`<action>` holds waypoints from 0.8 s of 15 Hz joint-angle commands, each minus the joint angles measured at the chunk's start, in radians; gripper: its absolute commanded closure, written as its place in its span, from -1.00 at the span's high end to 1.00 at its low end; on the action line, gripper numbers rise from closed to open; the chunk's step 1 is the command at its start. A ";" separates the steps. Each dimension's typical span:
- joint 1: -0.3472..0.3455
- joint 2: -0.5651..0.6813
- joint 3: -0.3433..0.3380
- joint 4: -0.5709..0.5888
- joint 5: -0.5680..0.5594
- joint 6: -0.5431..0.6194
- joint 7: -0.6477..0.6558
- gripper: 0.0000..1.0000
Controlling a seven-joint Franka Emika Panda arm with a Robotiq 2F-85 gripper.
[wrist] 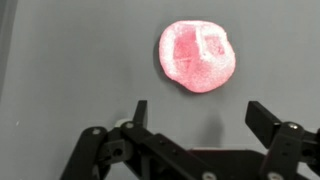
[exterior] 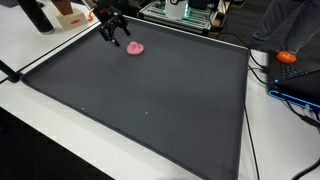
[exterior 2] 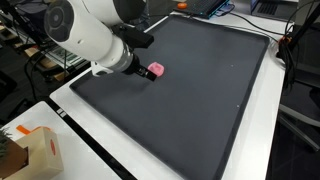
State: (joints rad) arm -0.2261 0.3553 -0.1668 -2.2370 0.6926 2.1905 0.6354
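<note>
Wrist view, nearest first: my gripper (wrist: 200,110) comes in from the bottom edge with its jaws spread wide and nothing between them. Only the two dark fingers (wrist: 141,112) and the linkage behind them show. The lower part of the mechanism is cut off by the frame.

Just beyond the fingertips, clear of both, lies the pink lump (wrist: 197,55). It is a rounded, soft-looking piece with a pale, rough surface and a fold or dent near its top. I cannot tell what material it is. It sits ahead of the gap between my fingers, not inside it, and I am not touching it.

The lump rests on the black mat (wrist: 60,60), which fills the rest of this view.

In an exterior view, my gripper (exterior: 115,33) hangs low over a far corner of the mat (exterior: 150,110), with the lump (exterior: 134,47) just beside it. The picture shows the jaws spread open.

In an exterior view from another side, my white arm (exterior 2: 90,35) hides most of the gripper. The lump (exterior 2: 156,70) shows past it, near the mat's edge (exterior 2: 210,90).

Farther out, the white table (exterior: 285,140) borders the mat. An orange object (exterior: 287,57) sits among cables, too small to identify. A cardboard box (exterior 2: 30,150) is cut off by the frame edge.
</note>
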 commanded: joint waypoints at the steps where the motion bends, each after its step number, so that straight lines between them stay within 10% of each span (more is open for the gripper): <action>1: 0.002 0.049 -0.007 0.052 0.009 -0.036 -0.062 1.00; 12: 0.095 0.106 -0.009 0.186 -0.256 -0.078 -0.045 1.00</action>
State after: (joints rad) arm -0.1627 0.4293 -0.1651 -2.1016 0.5398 2.1430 0.5773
